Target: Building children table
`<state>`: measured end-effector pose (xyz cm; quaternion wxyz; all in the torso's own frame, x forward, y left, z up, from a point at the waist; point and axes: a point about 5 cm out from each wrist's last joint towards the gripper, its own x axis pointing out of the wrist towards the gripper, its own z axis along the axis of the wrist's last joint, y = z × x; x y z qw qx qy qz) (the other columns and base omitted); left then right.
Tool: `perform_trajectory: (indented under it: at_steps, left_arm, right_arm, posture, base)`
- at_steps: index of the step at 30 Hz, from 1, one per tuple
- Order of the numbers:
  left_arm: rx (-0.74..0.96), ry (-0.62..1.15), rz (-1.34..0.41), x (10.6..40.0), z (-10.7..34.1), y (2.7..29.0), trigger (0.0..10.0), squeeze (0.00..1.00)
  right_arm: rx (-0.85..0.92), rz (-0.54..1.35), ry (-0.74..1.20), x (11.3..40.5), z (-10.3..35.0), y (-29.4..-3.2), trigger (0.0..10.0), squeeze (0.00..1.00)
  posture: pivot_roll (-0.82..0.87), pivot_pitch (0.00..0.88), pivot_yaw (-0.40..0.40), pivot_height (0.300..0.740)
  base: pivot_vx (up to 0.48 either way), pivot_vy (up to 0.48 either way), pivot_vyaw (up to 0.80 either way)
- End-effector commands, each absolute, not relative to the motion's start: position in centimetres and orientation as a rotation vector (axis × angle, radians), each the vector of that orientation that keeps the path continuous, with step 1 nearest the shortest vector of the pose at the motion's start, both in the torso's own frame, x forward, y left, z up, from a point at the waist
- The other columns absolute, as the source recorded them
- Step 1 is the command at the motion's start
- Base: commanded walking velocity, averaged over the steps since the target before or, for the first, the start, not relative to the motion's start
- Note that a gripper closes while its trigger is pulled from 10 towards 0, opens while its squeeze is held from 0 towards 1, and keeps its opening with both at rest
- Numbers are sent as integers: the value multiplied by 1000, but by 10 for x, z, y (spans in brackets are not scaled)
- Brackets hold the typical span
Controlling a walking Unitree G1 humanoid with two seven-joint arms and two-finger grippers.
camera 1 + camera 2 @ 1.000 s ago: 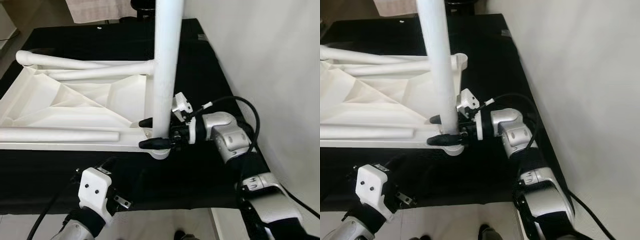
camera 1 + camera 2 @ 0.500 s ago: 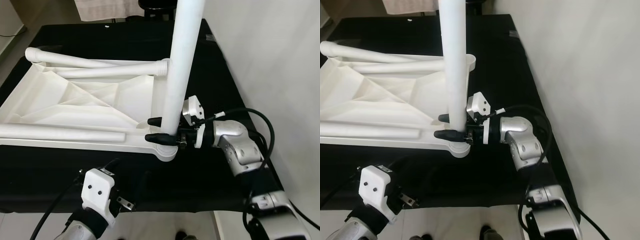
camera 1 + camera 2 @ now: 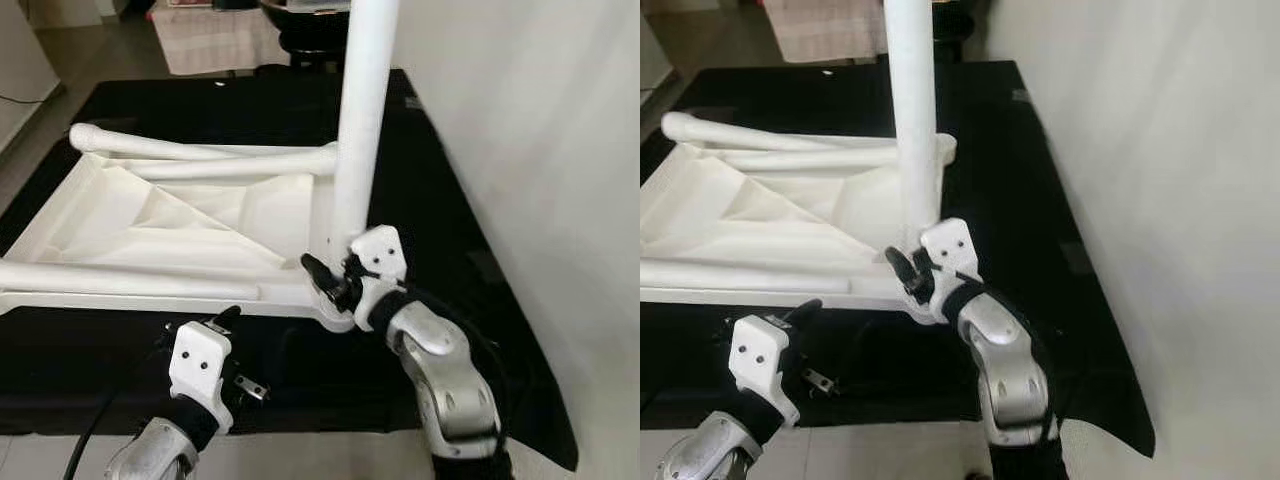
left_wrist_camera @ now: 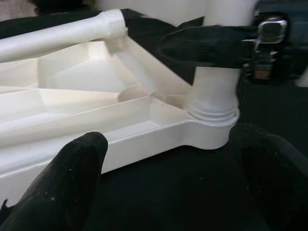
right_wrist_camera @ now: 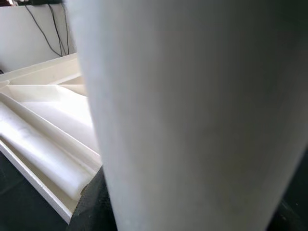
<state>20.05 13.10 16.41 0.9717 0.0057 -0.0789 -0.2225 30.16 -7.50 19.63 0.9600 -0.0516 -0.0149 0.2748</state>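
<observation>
A white children's table top (image 3: 150, 215) lies upside down on a black-covered surface (image 3: 420, 160). One white leg (image 3: 360, 120) stands upright in its near right corner socket (image 4: 211, 120). My right gripper (image 3: 332, 280) is shut on this leg just above the socket; one of its black fingers (image 4: 207, 45) crosses the leg in the left wrist view. Up close the leg (image 5: 183, 115) is seen from the right wrist. My left gripper (image 4: 168, 163) is open, low at the front edge, pointing at that corner without touching it. A loose leg (image 3: 120, 280) lies inside the near rim.
Two more white legs (image 3: 200, 150) lie along the far rim of the table top. A white wall (image 3: 530, 150) runs close along the right side. A pale rug (image 3: 210, 40) and a dark object (image 3: 310, 20) sit beyond the far edge.
The camera has shifted. My right arm has swung from the right of the leg round to its near side while keeping its hold. My left gripper has come up closer to the front rim.
</observation>
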Motion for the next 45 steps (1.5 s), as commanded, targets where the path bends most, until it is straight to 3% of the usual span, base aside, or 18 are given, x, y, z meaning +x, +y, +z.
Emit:
perform_trajectory:
  at_steps: [1,7,9,13,14,27,28,38,41,43,45]
  left_arm:
    - [20,-144,-420,200,160,135,10000,0]
    - [24,-149,-429,202,160,135,10000,0]
    - [25,-150,-432,202,160,135,10000,0]
    - [25,-152,-432,201,161,134,10000,0]
    - [25,-153,-432,200,162,134,10000,0]
    - [26,-143,-441,188,167,133,10000,0]
    - [26,-142,-442,187,168,133,10000,0]
    - [24,-133,-451,182,170,132,10000,0]
    - [21,-127,-459,180,170,131,10000,0]
    - [20,-124,-462,180,169,130,10000,0]
    - [20,-124,-462,180,169,130,10000,0]
  right_arm:
    - [-53,631,53,303,182,-70,10000,1000]
    - [-11,943,-93,298,214,-57,10000,1000]
    - [-136,1156,-125,301,220,-65,10000,1000]
    - [-220,1308,-96,309,219,-74,10000,953]
    - [-232,1345,-66,316,217,-78,10000,0]
    - [-229,1523,43,344,221,-86,10000,0]
    - [-215,1549,48,345,222,-86,0,0]
    - [-201,1621,62,350,222,-87,0,0]
    - [-227,1566,55,355,221,-91,0,0]
    - [-251,1370,47,360,216,-97,0,0]
    - [-251,1370,47,360,216,-97,0,0]
  posture:
    - [-35,162,-14,740]
    - [-19,166,-6,740]
    - [-8,172,-9,740]
    - [2,181,-10,740]
    - [15,194,-14,740]
    - [61,270,-20,740]
    - [65,291,-18,740]
    - [67,305,-17,740]
    - [57,309,-22,740]
    - [53,308,-32,740]
    - [53,308,-32,740]
  base:
    - [0,0,0]
    - [0,0,0]
    - [0,0,0]
    - [0,0,0]
    - [0,0,0]
    - [0,0,0]
    - [0,0,0]
    - [0,0,0]
    - [0,0,0]
    - [0,0,0]
    - [0,0,0]
